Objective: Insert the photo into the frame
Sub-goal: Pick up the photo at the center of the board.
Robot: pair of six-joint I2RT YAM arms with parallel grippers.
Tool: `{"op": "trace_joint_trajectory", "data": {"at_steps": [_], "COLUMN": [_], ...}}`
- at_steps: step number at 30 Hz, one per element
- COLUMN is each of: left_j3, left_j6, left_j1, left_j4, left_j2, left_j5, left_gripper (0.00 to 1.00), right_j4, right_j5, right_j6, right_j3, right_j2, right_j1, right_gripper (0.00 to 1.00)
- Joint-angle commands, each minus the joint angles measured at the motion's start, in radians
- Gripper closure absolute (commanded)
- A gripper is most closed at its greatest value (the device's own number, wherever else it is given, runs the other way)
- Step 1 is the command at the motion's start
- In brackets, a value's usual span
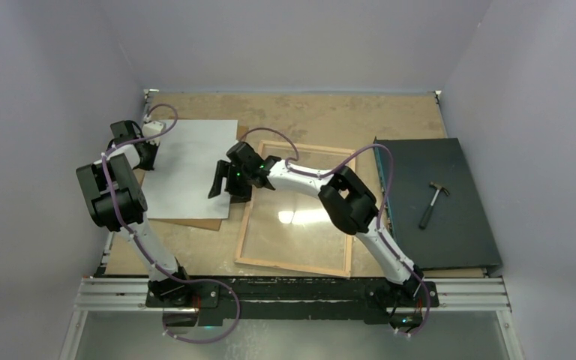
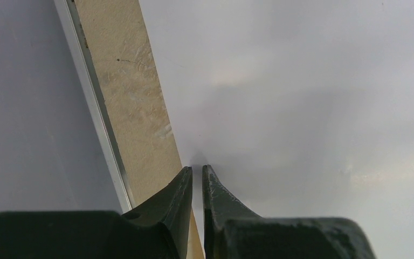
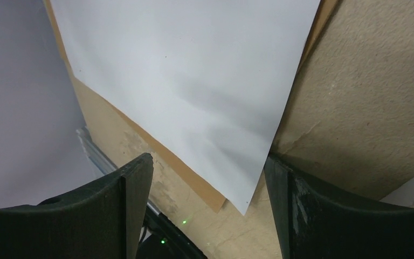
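My left end effector (image 2: pixel 197 170) is pinched down to a sliver on the outer edge of the photo (image 1: pixel 191 165). As far as I can tell the paper's edge runs right into that slit, so I'm calling it a grip. The photo lies white side up on the brown backing board (image 1: pixel 195 223), which peeks out along one edge.

My right end effector (image 3: pixel 209 172) is spread wide and holding nothing. It hangs just above the photo's corner on the opposite side, and from its own camera that corner sits between the two fingers.

The frame (image 1: pixel 292 267) is flat on the table (image 1: pixel 307 112), wood side up, just to the right of that end effector and partly under the arm behind it. There's a shiny clear sheet (image 1: pixel 300 217) inside it.

So the step, I reckon, is getting a second hold so the sheet can be carried over. Notes to self:
- Come down on paper only, not the board underneath.
- Bite close to the corner and close gently so it doesn't crease.
- With both ends held, lift level and keep a bit of tension, or a print this floppy will probably sag and catch the frame rail.
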Motion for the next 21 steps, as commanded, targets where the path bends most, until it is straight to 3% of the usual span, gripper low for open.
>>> {"op": "trace_joint_trajectory", "data": {"at_steps": [1,11,21], "left_j3": [-0.06,-0.055,-0.062], "left_j6": [-0.001,0.003,0.013], "left_j1": [-0.019,-0.019,-0.02], "left_j4": [-0.131,-0.14,-0.139], "left_j2": [0.045,0.044,0.046], "left_j5": [0.065,0.063,0.055], "left_gripper": [0.89,0.9,0.92], "right_j4": [0.1,0.354,0.405], "right_j5": [-0.085,-0.139,-0.136], "right_j6": [0.081,0.164,0.166], "right_j3": [-0.112,-0.287,-0.272], "right_j2": [-0.07,-0.175,-0.201], "right_j1": [0.004,0.004,0.003], "right_gripper": [0.22,0.27,0.31]}}
